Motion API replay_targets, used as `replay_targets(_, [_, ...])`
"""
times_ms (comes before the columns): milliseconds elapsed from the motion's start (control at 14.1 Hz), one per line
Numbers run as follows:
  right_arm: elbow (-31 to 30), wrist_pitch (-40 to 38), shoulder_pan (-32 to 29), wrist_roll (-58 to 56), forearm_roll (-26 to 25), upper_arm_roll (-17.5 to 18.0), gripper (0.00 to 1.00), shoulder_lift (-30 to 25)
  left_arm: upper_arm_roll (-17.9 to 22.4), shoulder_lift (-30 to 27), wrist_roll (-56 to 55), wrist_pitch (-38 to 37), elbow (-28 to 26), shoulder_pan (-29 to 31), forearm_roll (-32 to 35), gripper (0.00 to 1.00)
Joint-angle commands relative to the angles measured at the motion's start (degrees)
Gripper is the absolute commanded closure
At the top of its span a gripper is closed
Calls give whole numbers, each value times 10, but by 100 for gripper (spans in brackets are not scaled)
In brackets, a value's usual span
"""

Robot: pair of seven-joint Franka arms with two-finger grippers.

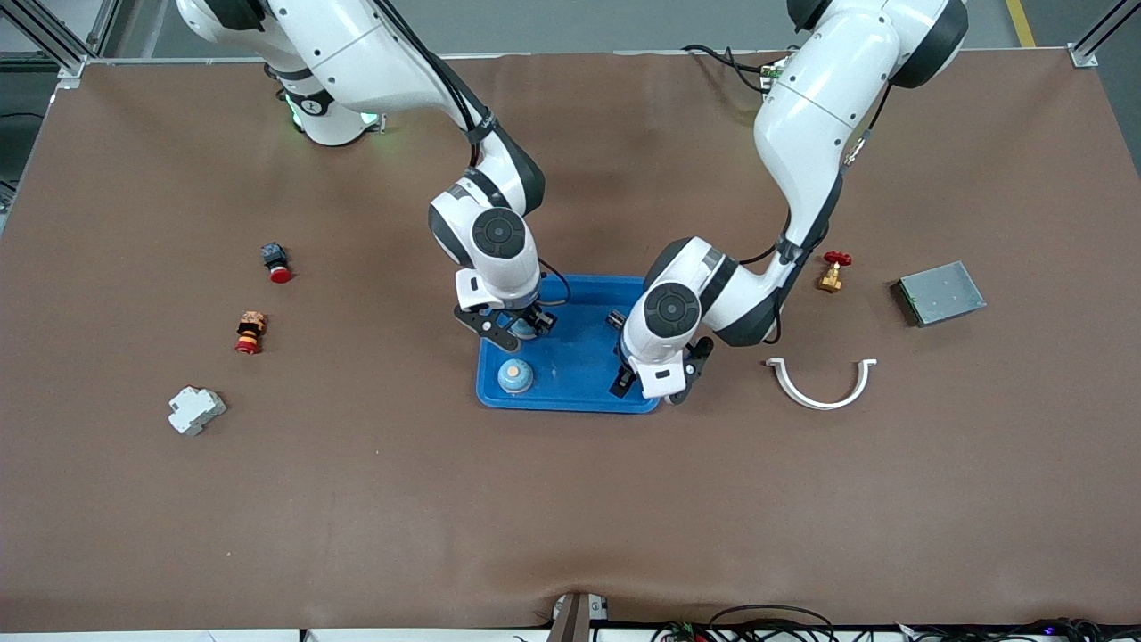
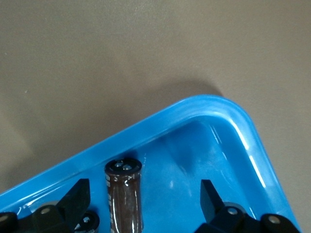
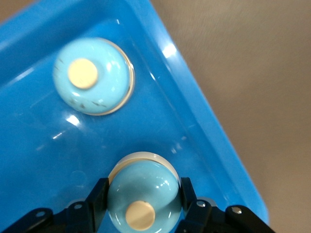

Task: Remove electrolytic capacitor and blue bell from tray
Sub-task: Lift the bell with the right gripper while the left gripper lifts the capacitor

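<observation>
Electrolytic capacitor (image 2: 124,196), a dark brown cylinder with a black capped end, is seen lying on its side inside the shallow bright blue plastic tray (image 1: 579,397), at the tray's left-arm end near the rim. Its long axis is judged to run roughly straight out from the left gripper (image 2: 143,200), capped end pointing away toward the tray's corner. The left gripper's fingers are spread wide, empty, with the capacitor between them but close to one finger, so a small sideways correction is likely needed. Right gripper (image 3: 141,194) is clamped on a light blue dome-shaped bell (image 3: 142,194) inside the tray; a second identical bell (image 1: 515,375) sits in the tray's camera-side corner.
</observation>
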Motion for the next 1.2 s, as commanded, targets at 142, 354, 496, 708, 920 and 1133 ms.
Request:
replay_targets(142, [-49, -31, -53, -102, -7, 2, 100, -85, 7, 10, -20, 1, 10, -17, 17, 0])
replay_targets(354, [-125, -24, -88, -175, -3, 3, 100, -146, 17, 13, -20, 5, 10, -23, 17, 0])
replay_targets(496, [-188, -4, -112, -226, -3, 3, 100, -187, 17, 13, -19, 5, 10, -22, 16, 24])
replay_targets(708, [-287, 50, -151, -306, -3, 2, 100, -238, 18, 13, -18, 5, 11, -21, 16, 76])
replay_targets(920, [-362, 105, -195, -392, -3, 2, 100, -268, 18, 13, -15, 5, 11, -21, 17, 100])
replay_targets(1133, [-422, 182, -253, -481, -3, 2, 100, -268, 18, 10, -11, 5, 11, -21, 17, 100])
